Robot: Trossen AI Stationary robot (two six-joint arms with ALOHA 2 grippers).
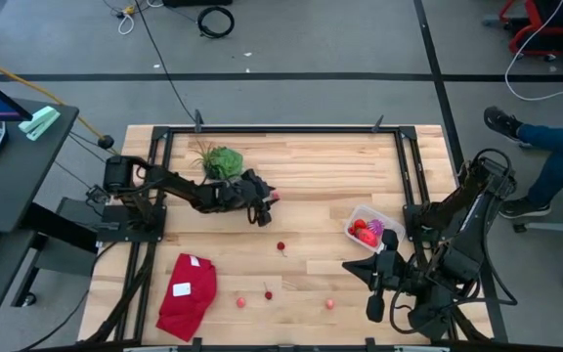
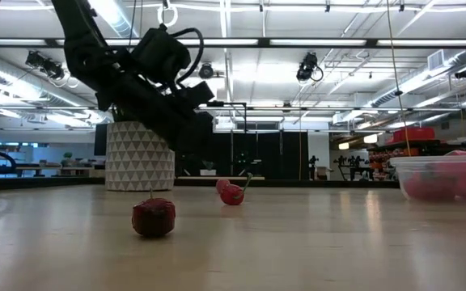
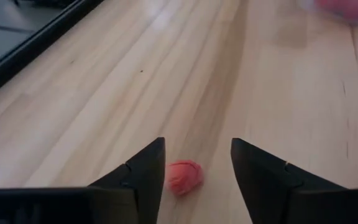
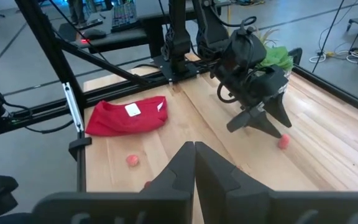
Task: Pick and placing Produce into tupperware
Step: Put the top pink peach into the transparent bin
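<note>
Pink berry (image 3: 184, 177) lies between the open fingers of the left gripper (image 3: 197, 171) beside the potted plant (image 1: 223, 161); right gripper (image 4: 194, 163) rests closed near the tupperware (image 1: 375, 230).

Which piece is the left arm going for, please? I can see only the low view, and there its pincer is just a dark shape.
Observer: A small pink berry. In the left wrist view it lies on the table between the open fingers of the left pincer.
Operator: Thank you. What is in the box so far?
Observer: From above, the clear box holds a few red pieces and a purple striped ball.
Operator: And where is the right arm?
Observer: From above it sits at the table's right side, close beside the box. The right pincer is shut with nothing in it.
</note>
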